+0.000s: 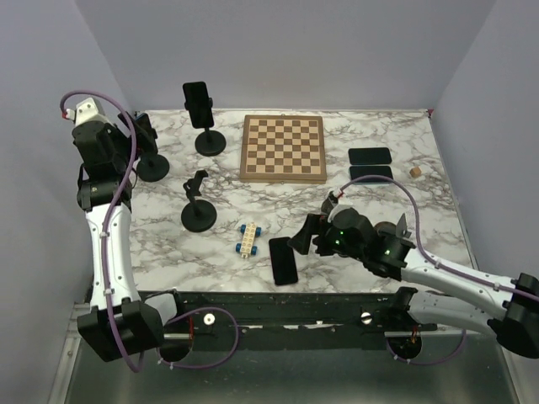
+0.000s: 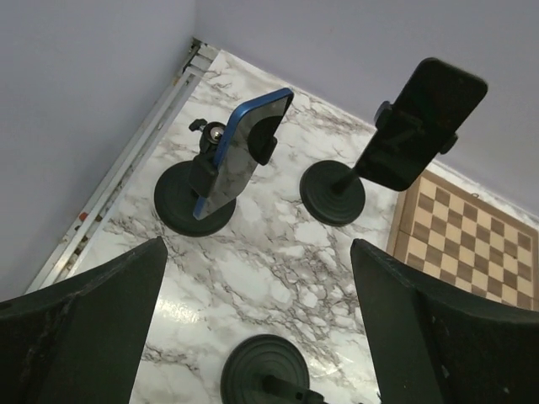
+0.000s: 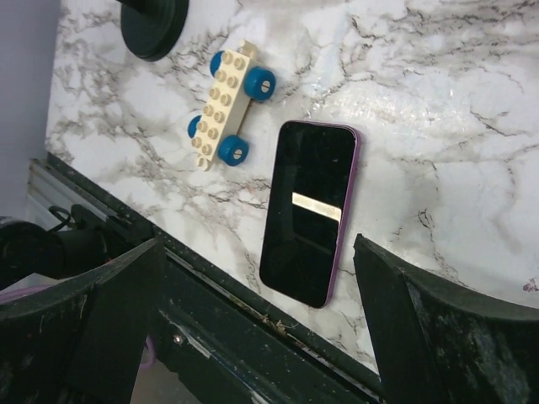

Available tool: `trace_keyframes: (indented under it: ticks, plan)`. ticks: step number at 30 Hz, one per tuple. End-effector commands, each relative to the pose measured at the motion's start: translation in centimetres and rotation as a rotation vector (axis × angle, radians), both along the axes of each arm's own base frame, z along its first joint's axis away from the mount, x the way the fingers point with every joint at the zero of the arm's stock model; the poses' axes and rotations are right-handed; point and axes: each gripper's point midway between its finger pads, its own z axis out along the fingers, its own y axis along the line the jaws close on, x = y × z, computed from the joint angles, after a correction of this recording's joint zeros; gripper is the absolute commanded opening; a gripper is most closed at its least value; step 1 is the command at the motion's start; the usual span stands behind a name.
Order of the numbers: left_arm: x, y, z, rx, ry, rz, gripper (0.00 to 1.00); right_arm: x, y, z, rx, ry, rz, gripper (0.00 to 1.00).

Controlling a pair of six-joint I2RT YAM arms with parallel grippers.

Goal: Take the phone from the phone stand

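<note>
A blue-cased phone (image 2: 240,156) leans in a black phone stand (image 2: 181,202) near the table's far left corner. A black phone (image 2: 421,122) is clamped in a second stand (image 2: 333,194) to its right, also visible from above (image 1: 198,103). My left gripper (image 2: 257,337) hovers open above and in front of both, touching neither. In the top view this left gripper (image 1: 141,133) covers part of the blue phone. My right gripper (image 3: 257,337) is open over the table, above a purple-edged phone (image 3: 309,210) lying flat.
An empty stand (image 1: 198,215) sits well below my left gripper, off to its right. A blue-wheeled toy block (image 1: 249,239) lies beside the flat phone. The chessboard (image 1: 283,148) is at the back centre, two dark phones (image 1: 370,163) and a small cork (image 1: 416,171) to its right.
</note>
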Motion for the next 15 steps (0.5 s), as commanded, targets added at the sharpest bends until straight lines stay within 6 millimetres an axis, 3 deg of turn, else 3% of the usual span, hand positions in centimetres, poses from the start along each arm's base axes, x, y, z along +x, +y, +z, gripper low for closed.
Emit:
trace_keyframes:
  ticks: [1,4,7,9,15]
  plan:
    - [2.6,0.7,1.8,0.130,-0.180,-0.066,0.99,-0.2,-1.6,1.6,-0.009,-0.063,-0.017,1.00]
    - [4.2,2.5,0.4,0.167,-0.144,-0.047,0.99,-0.5,-2.5,3.0,0.011,-0.095,-0.023,1.00]
    - [6.5,3.4,-2.2,0.182,-0.058,-0.094,0.98,-0.8,-3.1,4.6,0.037,-0.128,-0.022,1.00]
    - [7.7,3.7,-3.7,0.210,-0.007,-0.155,0.93,-1.0,-3.7,5.4,0.038,-0.143,-0.026,1.00]
    - [9.8,4.9,-6.2,0.253,0.081,-0.253,0.89,-1.4,-5.7,7.4,0.028,-0.182,-0.055,1.00]
